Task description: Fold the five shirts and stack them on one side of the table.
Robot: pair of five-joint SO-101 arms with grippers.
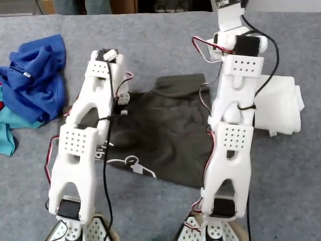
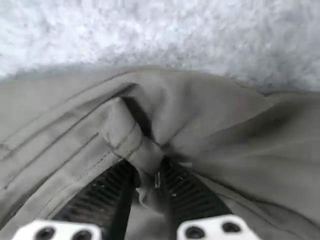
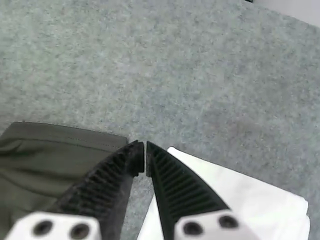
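A dark olive shirt (image 1: 165,128) lies partly folded on the grey cloth between the two arms; it has a white print near its front edge. My left gripper (image 2: 148,172) is shut on a bunched fold of this olive shirt (image 2: 210,130), and in the high view the gripper (image 1: 123,103) sits at the shirt's left rear corner. My right gripper (image 3: 144,150) is shut with nothing between its fingers. It hovers above the grey cloth, in the gap between the olive shirt's edge (image 3: 45,150) and a folded white shirt (image 3: 235,200).
The folded white shirt (image 1: 281,105) lies at the right side. A crumpled blue shirt (image 1: 35,75) is piled at the far left over a teal shirt (image 1: 10,128). Bare grey cloth (image 1: 160,45) stretches along the back.
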